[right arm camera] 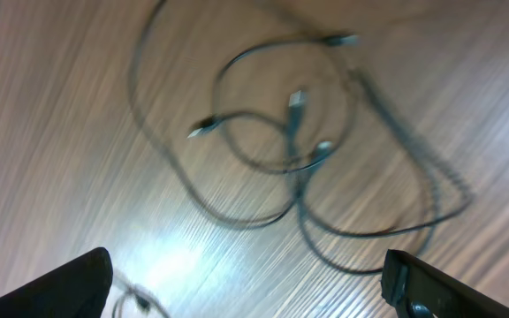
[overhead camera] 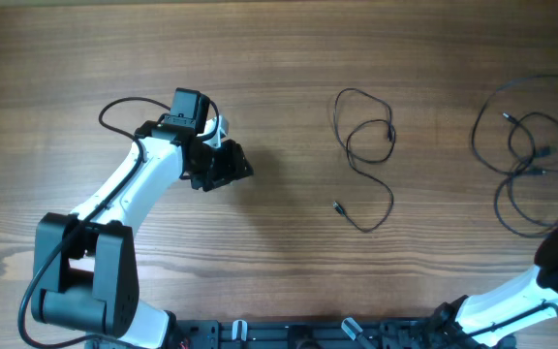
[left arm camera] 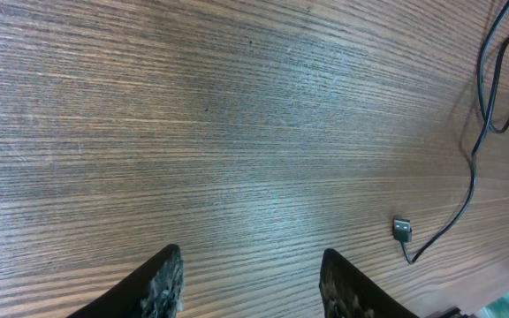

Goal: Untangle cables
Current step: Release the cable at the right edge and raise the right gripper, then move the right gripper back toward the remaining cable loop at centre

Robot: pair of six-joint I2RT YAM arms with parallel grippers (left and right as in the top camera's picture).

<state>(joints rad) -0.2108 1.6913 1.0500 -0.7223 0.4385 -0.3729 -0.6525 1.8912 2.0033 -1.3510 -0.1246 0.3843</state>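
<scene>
Saw a brown wood-grain table filling every view. From overhead, found one loose cable mid-table and a tangle of cables at the right edge. Caught the loose cable's silvery plug clearly only through the left wrist camera, beyond the left gripper, fingers spread and empty. Looked down, blurred, on the tangle through the right wrist camera, past the right gripper, fingers parted wide.

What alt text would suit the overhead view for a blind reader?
On a wooden table lie one loose black cable in the middle and a tangle of cables at the right edge. The left gripper hangs over bare wood; the right arm shows bottom right.
</scene>
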